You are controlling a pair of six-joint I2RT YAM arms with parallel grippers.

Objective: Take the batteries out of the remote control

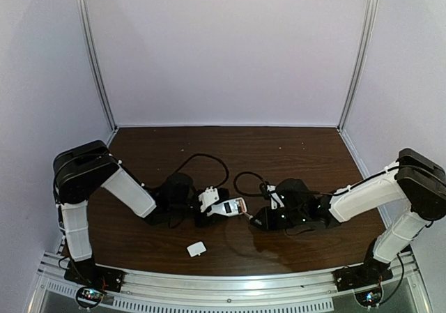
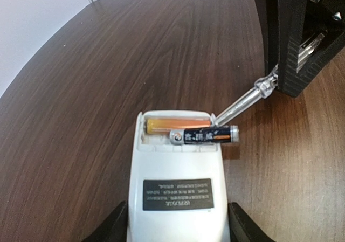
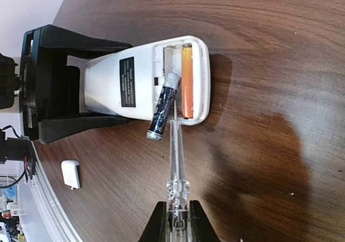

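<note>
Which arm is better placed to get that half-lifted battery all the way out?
Right arm: the right claw grips the screwdriver, its tip at the raised dark battery. The left claw is busy holding the remote control steady.

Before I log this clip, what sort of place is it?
Most likely a robot-lab test cell, not a home: plain pale walls framed by aluminium posts, a dark wood-grain table, and an aluminium mounting rail along its near edge.
</note>
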